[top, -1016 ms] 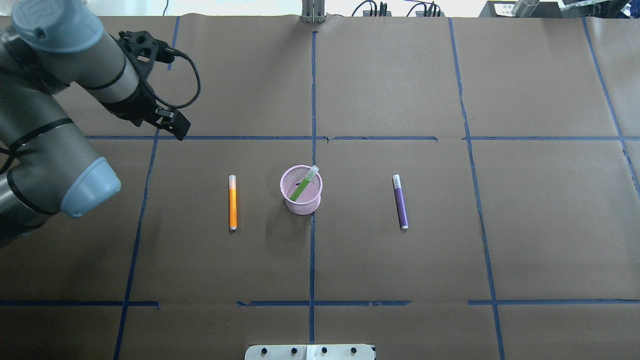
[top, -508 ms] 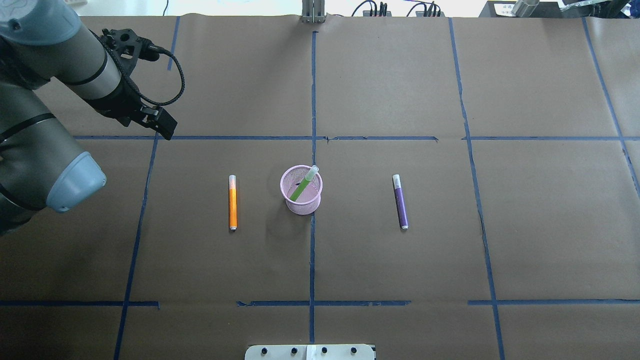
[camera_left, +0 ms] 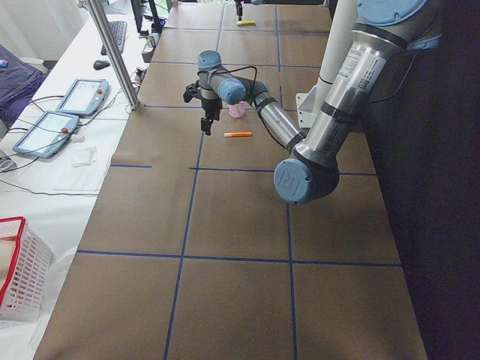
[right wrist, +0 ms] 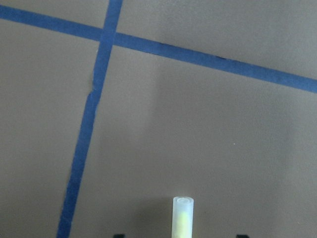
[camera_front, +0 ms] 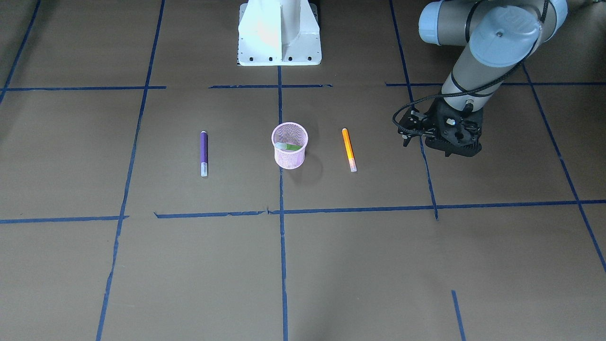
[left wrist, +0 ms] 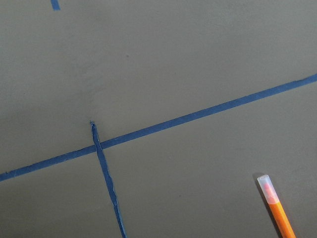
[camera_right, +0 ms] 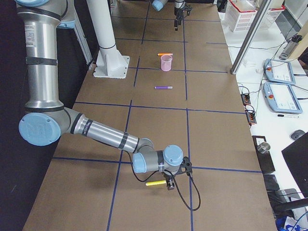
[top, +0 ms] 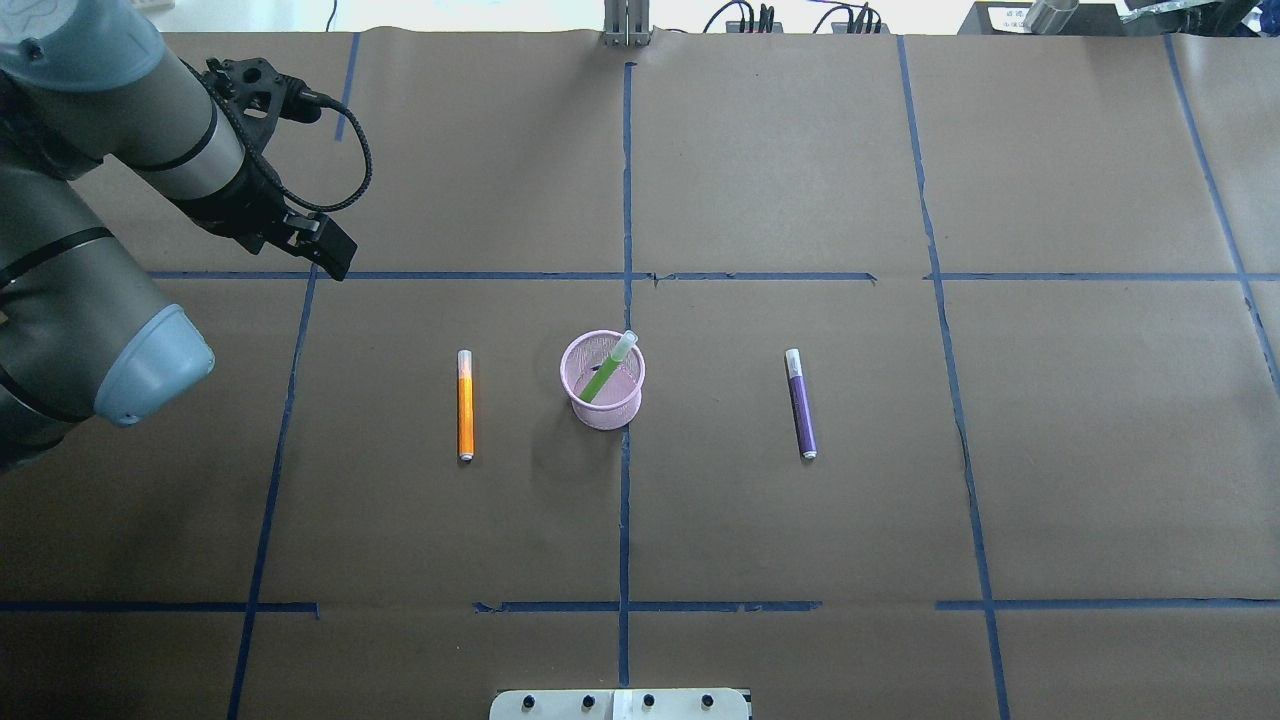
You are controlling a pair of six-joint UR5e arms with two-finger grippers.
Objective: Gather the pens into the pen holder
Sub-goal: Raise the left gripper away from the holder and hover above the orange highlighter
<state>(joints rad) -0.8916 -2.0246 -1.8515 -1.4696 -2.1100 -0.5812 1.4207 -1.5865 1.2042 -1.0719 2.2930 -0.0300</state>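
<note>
Orange pen [top: 465, 405] apart fr. left hand [top: 337, 263].

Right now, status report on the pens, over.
Left pincer hovers off orange pen, right pincer far off; jaws unclear. Green pen in pen holder; orange pen, purple pen flat on table. Nothing blocking.

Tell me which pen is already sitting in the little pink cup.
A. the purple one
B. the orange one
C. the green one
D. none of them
C: the green pen leans inside the pink cup with its pale cap poking over the rim, while the orange pen and the purple pen lie flat outside it, one on each side.
</note>
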